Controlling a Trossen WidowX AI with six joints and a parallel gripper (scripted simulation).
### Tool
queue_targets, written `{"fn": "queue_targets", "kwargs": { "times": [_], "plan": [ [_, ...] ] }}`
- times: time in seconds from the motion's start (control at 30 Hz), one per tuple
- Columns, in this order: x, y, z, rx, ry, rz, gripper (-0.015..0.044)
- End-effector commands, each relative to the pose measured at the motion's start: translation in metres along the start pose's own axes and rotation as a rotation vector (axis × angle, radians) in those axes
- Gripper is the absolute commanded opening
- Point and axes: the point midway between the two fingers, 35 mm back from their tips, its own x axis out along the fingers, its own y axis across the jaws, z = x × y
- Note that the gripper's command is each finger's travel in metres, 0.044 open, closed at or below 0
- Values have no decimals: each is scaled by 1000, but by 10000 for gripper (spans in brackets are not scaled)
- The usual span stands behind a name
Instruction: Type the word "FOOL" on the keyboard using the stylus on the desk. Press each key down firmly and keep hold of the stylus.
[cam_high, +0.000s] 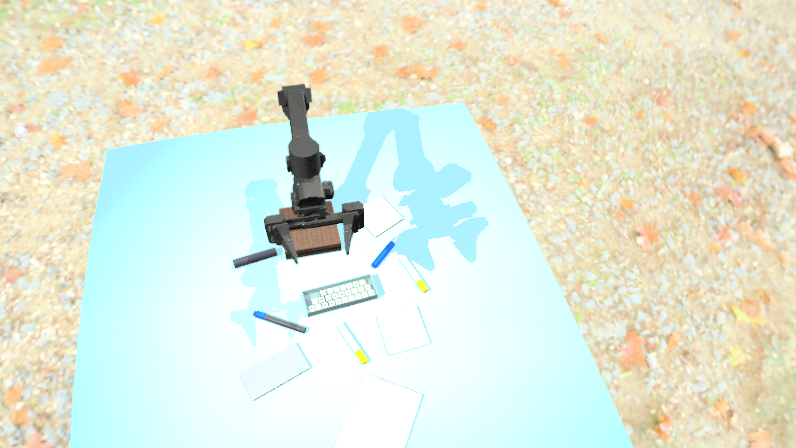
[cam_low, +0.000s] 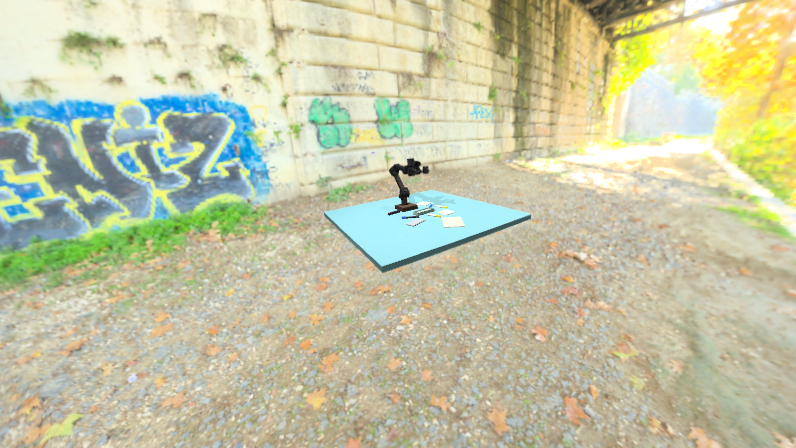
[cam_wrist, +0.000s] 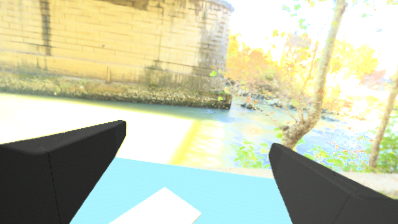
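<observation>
A grey keyboard (cam_high: 305, 303) (cam_low: 424, 211) with white keys lies near the middle of the table. Several pen-like things lie around it: a dark stick (cam_high: 254, 258) beyond its left end, a blue pen (cam_high: 383, 254) beyond its right end, and a grey marker (cam_high: 286, 325) with a blue cap at the near left. Which one is the stylus I cannot tell. My gripper (cam_high: 321, 258) (cam_wrist: 199, 138) is wide open and empty, held high above the table; in the top view it appears in front of the arm's base, behind the keyboard.
Two yellow-ended pens (cam_high: 362, 356) (cam_high: 422, 286) lie near and right of the keyboard. White pads (cam_high: 403, 331) (cam_high: 383, 215) (cam_high: 384, 414) and a greyish pad (cam_high: 274, 371) lie around. The arm's brown base (cam_high: 314, 239) stands behind the keyboard. A white sheet (cam_wrist: 165, 205) shows below the fingers in the wrist view.
</observation>
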Motion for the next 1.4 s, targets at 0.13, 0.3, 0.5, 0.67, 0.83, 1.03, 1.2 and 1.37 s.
{"fn": "queue_targets", "kwargs": {
  "times": [0.13, 0.3, 0.5, 0.67, 0.83, 1.03, 1.2, 1.37],
  "plan": [
    [13, 12, -32, 30, 139, 36, 309],
    [25, 40, -106, 78, 468, 99, 177],
    [6, 74, -193, 84, 923, 134, 20],
    [-38, 96, -255, 27, 1340, 115, 0],
    [-77, 104, -283, -53, 1620, 68, 0],
    [-77, 104, -283, -53, 1620, 68, 0],
    [-77, 104, -283, -53, 1620, 68, 0],
    [-72, 61, -283, -56, 1619, 64, 0]
  ]
}}
